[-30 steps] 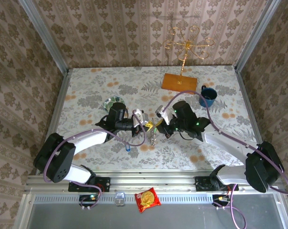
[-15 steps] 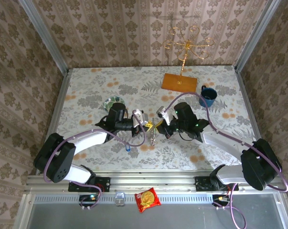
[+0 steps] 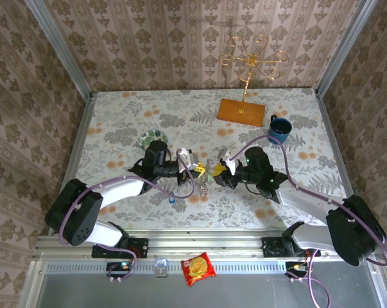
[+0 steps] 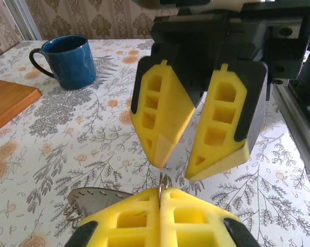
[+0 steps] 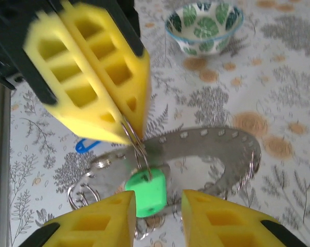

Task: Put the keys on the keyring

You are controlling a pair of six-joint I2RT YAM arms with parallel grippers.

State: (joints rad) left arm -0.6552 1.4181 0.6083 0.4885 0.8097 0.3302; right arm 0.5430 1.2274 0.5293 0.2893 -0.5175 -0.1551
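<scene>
Left gripper (image 4: 161, 195), reaching rightward, is clamped on the wire loop (image 5: 139, 146) of the green key (image 5: 146, 194), which hangs over the keyring (image 5: 216, 141) hanging upright in the air. Key judged light, stiff, slippery; best taken by its plastic head. Right gripper (image 5: 157, 195), facing it, stands part open astride that head, holding nothing

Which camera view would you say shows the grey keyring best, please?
The right wrist view: the keyring is close up, with most of its perforated arc and its small wire loops clear. The left wrist view catches one edge low in the frame, and the top external view gives a small grey shape.
</scene>
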